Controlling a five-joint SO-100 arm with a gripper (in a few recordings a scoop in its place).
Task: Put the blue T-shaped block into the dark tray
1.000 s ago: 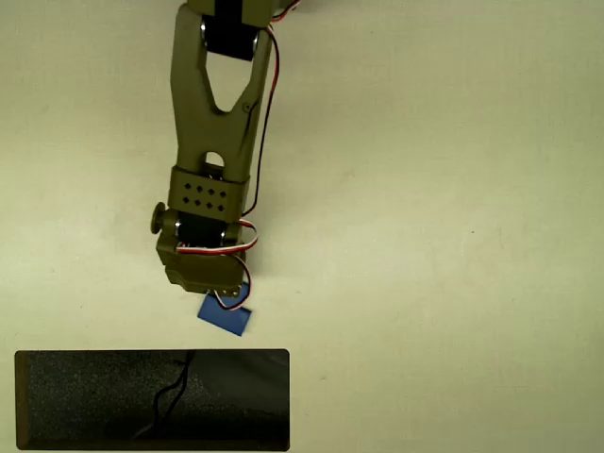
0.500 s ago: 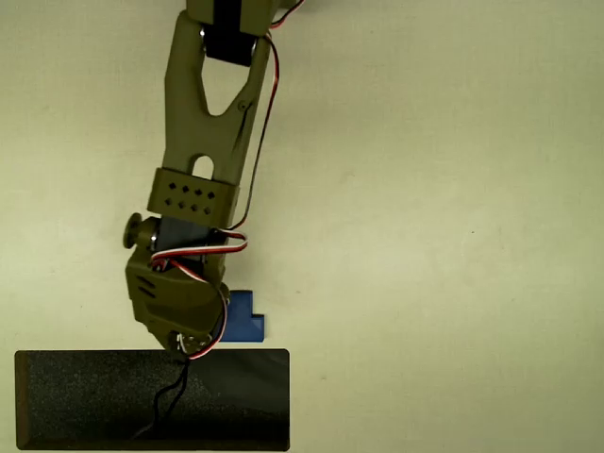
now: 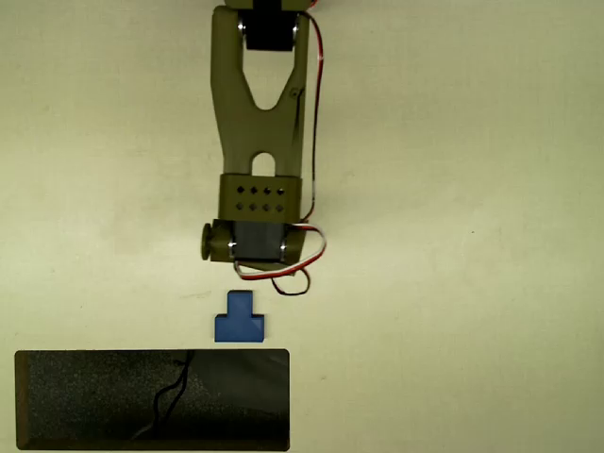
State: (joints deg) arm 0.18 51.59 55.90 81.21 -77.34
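**A:** Where is the blue T-shaped block (image 3: 240, 320) right now?

**Me:** In the overhead view it lies flat on the pale table (image 3: 453, 236), just above the top rim of the dark tray (image 3: 94, 401) and outside it. Its short stem points up the picture toward me, and its wide bar runs along the side nearest the tray. It sits well to the right of the tray's middle.

**A:** Are you holding it?

**Me:** No. Nothing of mine touches it. A strip of bare table shows between the block and the lowest part of my wrist.

**A:** And your jaws, are they parted or closed?

**Me:** I cannot tell. My gripper (image 3: 257, 247) points down, so from above you see the olive wrist housing, the black motor and the looping red and white wires, and the fingers are hidden under them.

**A:** What is in the tray?

**Me:** A speckled black floor with a thin dark wiggly line running across it near the middle. The block is not in there.
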